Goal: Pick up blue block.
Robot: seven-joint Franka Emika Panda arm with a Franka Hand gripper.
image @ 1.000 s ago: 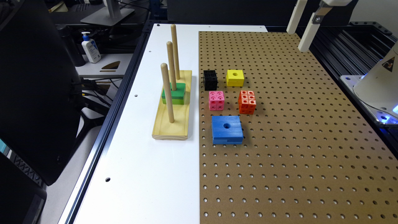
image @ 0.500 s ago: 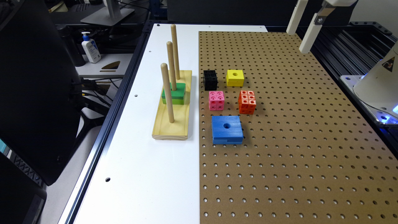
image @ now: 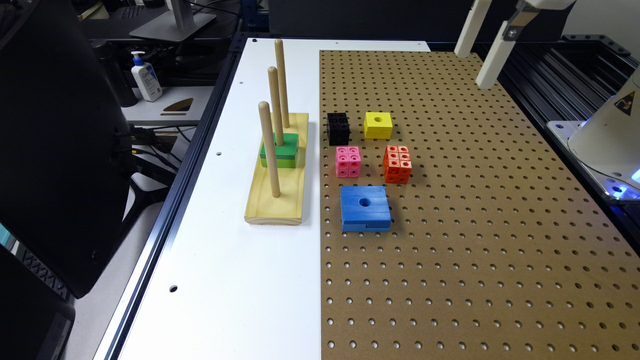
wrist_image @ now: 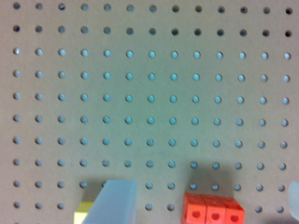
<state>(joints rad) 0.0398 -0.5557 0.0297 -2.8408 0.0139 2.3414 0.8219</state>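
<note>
Blue block (image: 365,208): flat square bright-blue slab, round centre hole, small notch in the side facing the camera, lying flat on the brown pegboard (image: 475,225) of the desk. Just beyond it sit the pink cube (image: 348,161) and orange cube (image: 398,164); farther beyond, the black cube (image: 338,128) and yellow block (image: 378,125). Wooden peg stand (image: 276,170) with green block (image: 279,150) lies beside it on the white desk part. Nothing covers the blue block. Tool (image: 484,50) is high, well apart beyond the yellow block, fingers spread.
</note>
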